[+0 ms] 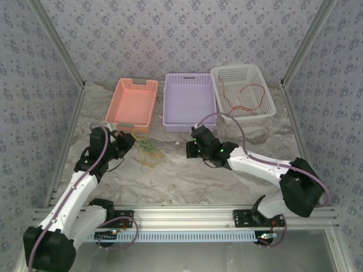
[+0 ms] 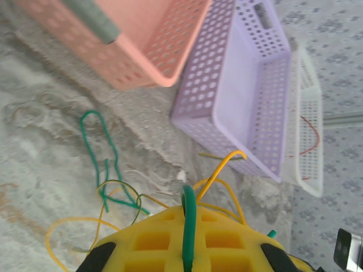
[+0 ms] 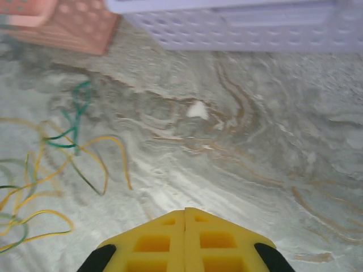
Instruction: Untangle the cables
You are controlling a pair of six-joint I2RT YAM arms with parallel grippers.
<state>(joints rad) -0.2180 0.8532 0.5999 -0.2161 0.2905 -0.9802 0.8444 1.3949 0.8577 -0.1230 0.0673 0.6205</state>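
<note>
The cables [image 1: 148,152] a little left of the desk's [image 1: 187,181] middle look light and floppy, best taken by a free end; left gripper [image 2: 188,241] pinches a green one, right gripper [image 3: 185,241] clenched empty.

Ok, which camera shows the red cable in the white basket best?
Top external: the red cable lies whole inside the white basket, from above. Left wrist catches a short red arc through the basket's wall.
</note>
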